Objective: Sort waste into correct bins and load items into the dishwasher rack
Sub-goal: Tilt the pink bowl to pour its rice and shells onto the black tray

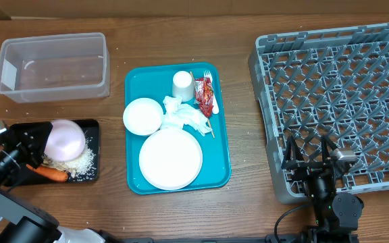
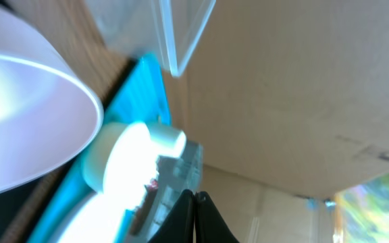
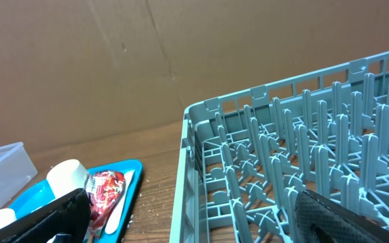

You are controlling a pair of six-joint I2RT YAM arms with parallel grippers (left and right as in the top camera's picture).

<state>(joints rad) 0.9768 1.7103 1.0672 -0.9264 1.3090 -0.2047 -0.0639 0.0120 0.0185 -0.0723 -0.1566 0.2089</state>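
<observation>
A small white bowl (image 1: pixel 66 140) lies upside down, tilted, on rice-like scraps (image 1: pixel 81 162) and an orange carrot (image 1: pixel 50 174) in the black tray (image 1: pixel 93 128). My left gripper (image 2: pixel 194 197) is shut and empty, with that bowl (image 2: pixel 26 121) close beside it. On the teal tray (image 1: pixel 221 152) are a round plate (image 1: pixel 171 158), a second bowl (image 1: pixel 142 116), a cup (image 1: pixel 183 86), crumpled napkins (image 1: pixel 184 117), a red wrapper (image 1: pixel 203 93), a fork (image 1: pixel 211 91) and a thin stick. My right gripper (image 1: pixel 309 158) is open and empty over the front left corner of the grey rack (image 1: pixel 336 88).
The clear tub (image 1: pixel 53 64) stands at the back left and holds nothing. A cardboard wall runs behind the table. In the right wrist view the rack's corner (image 3: pixel 194 135) is between my fingers, with the wrapper (image 3: pixel 103 189) and cup (image 3: pixel 66 177) to the left.
</observation>
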